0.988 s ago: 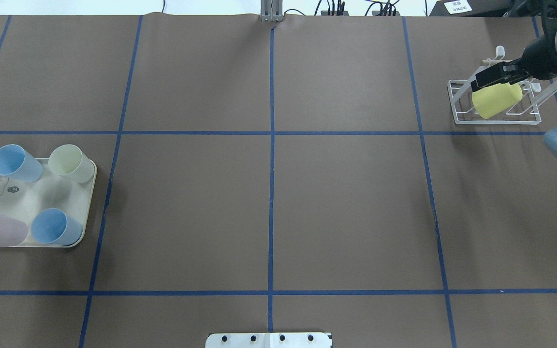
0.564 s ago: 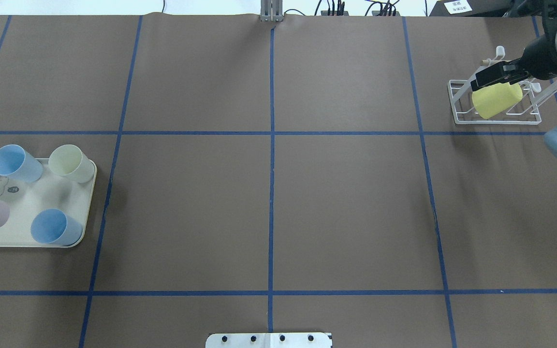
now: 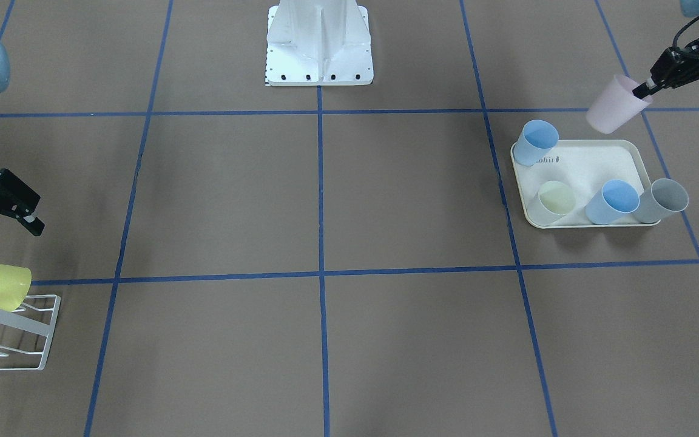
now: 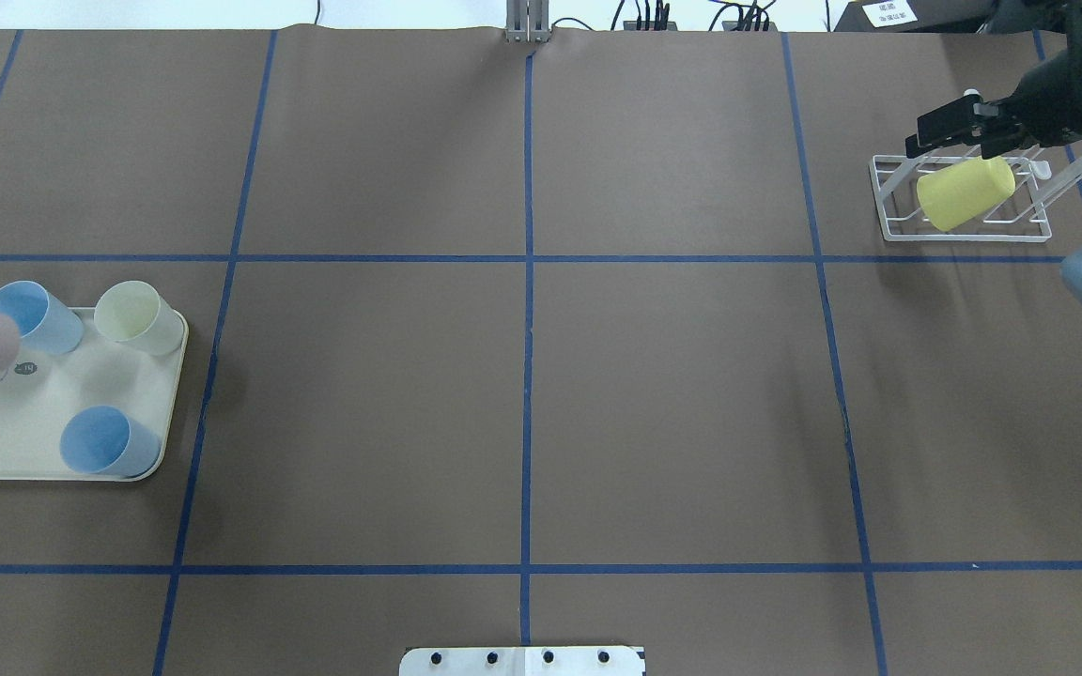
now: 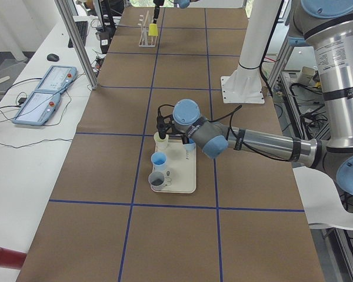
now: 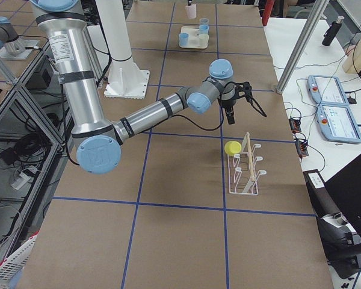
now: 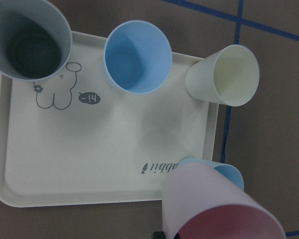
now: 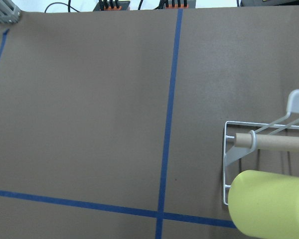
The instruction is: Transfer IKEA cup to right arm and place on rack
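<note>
Up and away went the right gripper [image 4: 922, 134], from the yellow cup [image 4: 964, 192] it had been close to a second before. Its jaws stood wide apart with nothing between them, hovering just above and behind the cup. The yellow cup was left on its own, lying tilted on the rack [image 4: 964, 237] at the far right of the table. From the right wrist camera, it showed just beside the rack's wooden dowel [image 8: 279, 142], with white wire framing the corner.

Over on the other side, the pink cup [image 3: 613, 106] had come off the tray [image 3: 580, 149] as well. A second ago it sat at the tray's near corner; now it hung in the air, tipped over, past the tray's edge on the robot's side. The left gripper [image 3: 644, 90] had it by the rim, one finger inside the mouth and the jaws clamped on the wall. In the overhead view a large part of the pink cup showed at the left edge.

Four cups stood on the tray, unmoved. One blue cup [image 3: 537, 141] was at the corner nearest the robot. Along the far edge stood a pale green cup [image 3: 557, 199], a second blue cup [image 3: 613, 200] and a grey cup [image 3: 662, 200]. The wrist camera on the left arm looked straight down into them, with the pink cup's mouth filling its lower right corner.
</note>
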Tool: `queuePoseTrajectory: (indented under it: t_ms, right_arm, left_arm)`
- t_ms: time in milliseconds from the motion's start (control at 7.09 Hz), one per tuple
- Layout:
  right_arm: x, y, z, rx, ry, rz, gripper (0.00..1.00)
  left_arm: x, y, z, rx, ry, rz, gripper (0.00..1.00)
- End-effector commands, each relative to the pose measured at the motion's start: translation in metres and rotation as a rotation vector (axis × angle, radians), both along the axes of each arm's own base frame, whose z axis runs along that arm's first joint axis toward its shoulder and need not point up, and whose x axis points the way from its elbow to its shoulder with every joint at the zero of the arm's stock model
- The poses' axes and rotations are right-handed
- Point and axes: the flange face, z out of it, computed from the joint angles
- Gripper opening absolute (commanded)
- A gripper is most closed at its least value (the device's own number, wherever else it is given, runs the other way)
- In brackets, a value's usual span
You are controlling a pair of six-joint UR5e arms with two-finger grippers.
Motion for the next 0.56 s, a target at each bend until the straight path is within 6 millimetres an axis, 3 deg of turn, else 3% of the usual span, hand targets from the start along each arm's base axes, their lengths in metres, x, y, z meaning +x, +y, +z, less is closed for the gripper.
queuePoseTrajectory:
  t_ms: [0, 282, 423]
  right_arm:
    - [0.004, 0.018, -0.036, -0.065, -0.134, 0.057, 1.00]
    - [0.004, 0.037, -0.062, -0.148, -0.389, 0.075, 1.00]
    - [0.006, 0.050, -0.068, -0.185, -0.471, 0.047, 1.00]
  left_arm:
    - [0.008, -0.034, -0.072, -0.078, 0.075, -0.068, 0.00]
    - [0.024, -0.067, -0.146, -0.099, 0.142, -0.090, 0.00]
    - [0.038, -0.073, -0.175, -0.124, 0.168, -0.085, 0.00]
